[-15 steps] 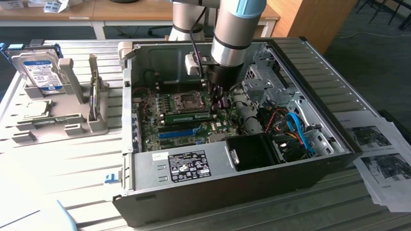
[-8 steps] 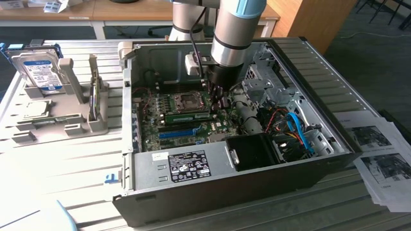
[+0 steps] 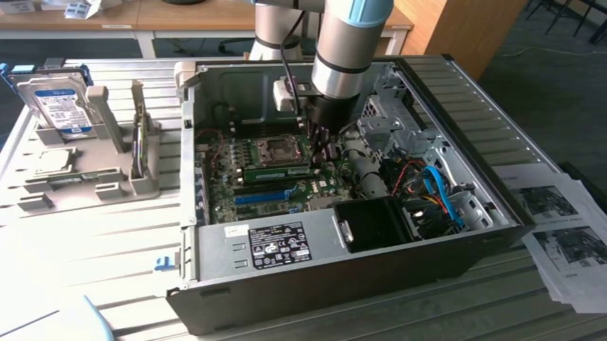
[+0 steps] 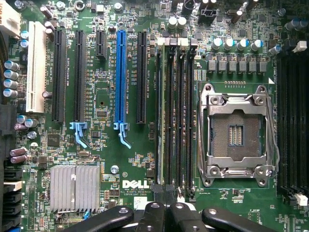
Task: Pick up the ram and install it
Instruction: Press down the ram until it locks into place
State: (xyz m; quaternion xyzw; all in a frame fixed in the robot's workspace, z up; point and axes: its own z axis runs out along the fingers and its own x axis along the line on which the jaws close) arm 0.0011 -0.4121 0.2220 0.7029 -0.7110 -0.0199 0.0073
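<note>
- The gripper has its fingers pressed together over the memory slots, with the thin edge of the ram running away from the fingertips in the slot (whether it is pinched cannot be told).
- In the exterior view, the ram lies on the motherboard, at 6 o'clock of the CPU socket.
- The blue slot lies at 6 o'clock of the ram.
- The open computer case surrounds them; a hard drive stands at its 9 o'clock.
</note>
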